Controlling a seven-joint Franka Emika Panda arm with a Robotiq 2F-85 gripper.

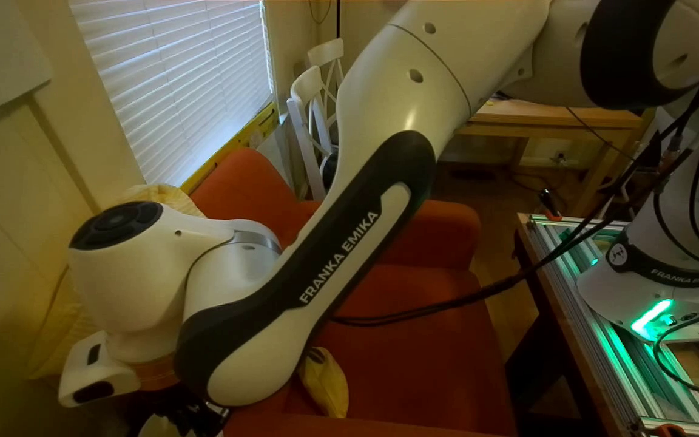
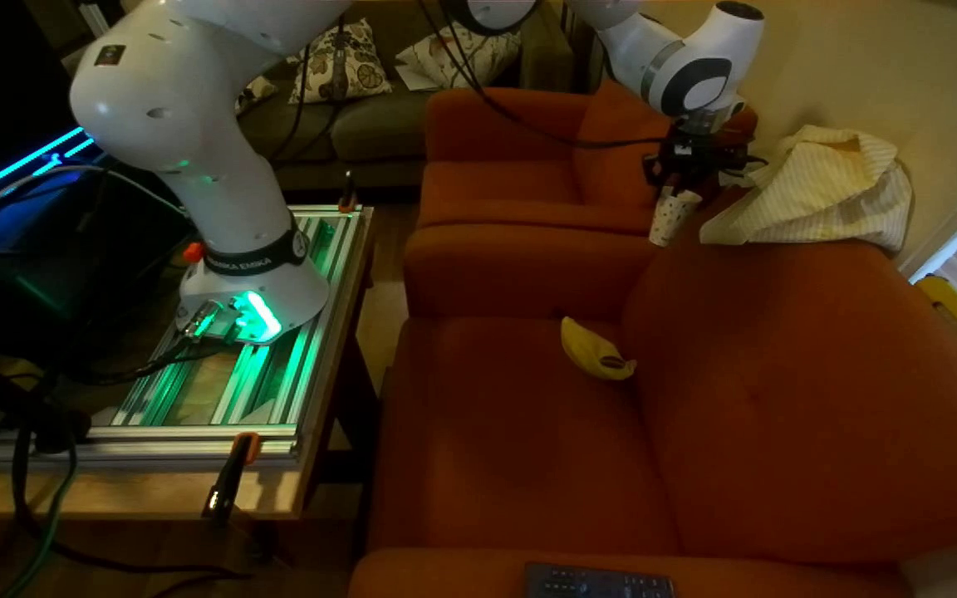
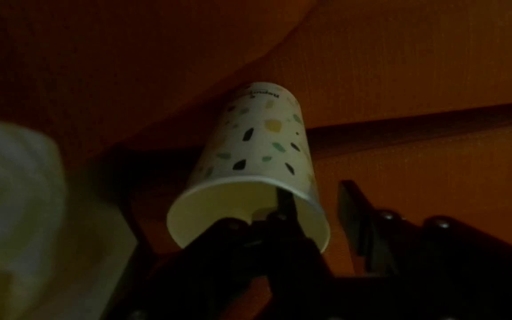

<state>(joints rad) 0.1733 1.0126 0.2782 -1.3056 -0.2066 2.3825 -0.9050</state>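
Observation:
A white paper cup with green, black and yellow specks (image 3: 265,138) shows in the wrist view, its open mouth toward the gripper. My gripper (image 3: 316,191) is open. One finger reaches inside the cup's mouth and the other is outside, so the cup's wall lies between them; the outer finger appears apart from the wall. In an exterior view the cup (image 2: 672,218) is tilted below the gripper (image 2: 678,170), beside the orange sofa's arm and backrest. In an exterior view the gripper is mostly cut off at the bottom edge. A yellow banana-shaped thing (image 2: 595,349) lies on the sofa seat, also in an exterior view (image 1: 325,385).
A yellow striped cloth (image 2: 819,187) lies over the sofa back near the gripper, and a pale cloth (image 3: 11,209) shows in the wrist view. The orange sofa (image 2: 520,440) adjoins an orange armchair (image 2: 503,187). A remote (image 2: 599,581) lies on the near sofa arm.

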